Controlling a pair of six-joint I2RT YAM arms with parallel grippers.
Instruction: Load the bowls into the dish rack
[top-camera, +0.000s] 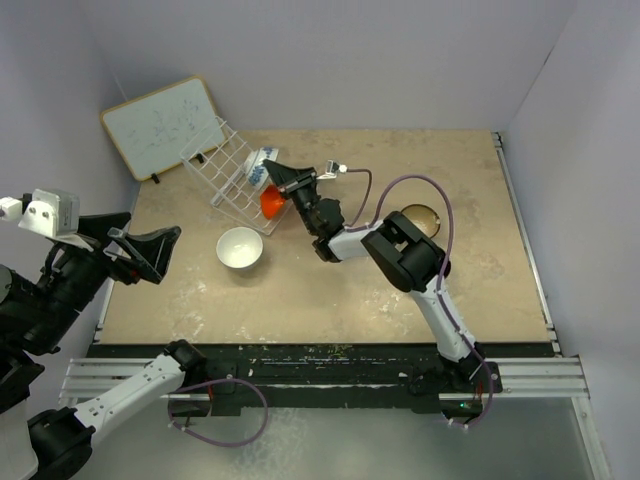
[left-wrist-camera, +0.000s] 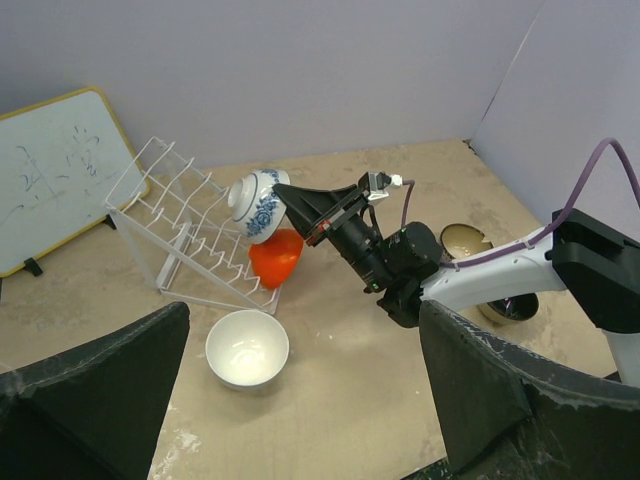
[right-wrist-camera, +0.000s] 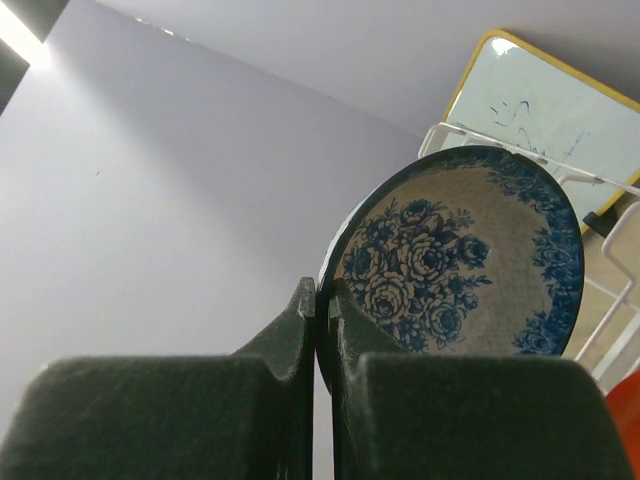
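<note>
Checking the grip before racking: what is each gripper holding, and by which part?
The right gripper pinches the blue-and-white bowl by its rim; the left gripper is open, holding nothing.

Table (top-camera: 350, 300) bears dish rack (top-camera: 222, 172), white bowl (top-camera: 240, 248) (upright).

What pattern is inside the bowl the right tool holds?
Blue flowers on the bowl; right wrist view.

- No text, label, brand or number can be read anywhere here.
- The flat wood-framed whiteboard (left-wrist-camera: 55, 175) carries only faint marker scribbles, too blurred to make out.
</note>
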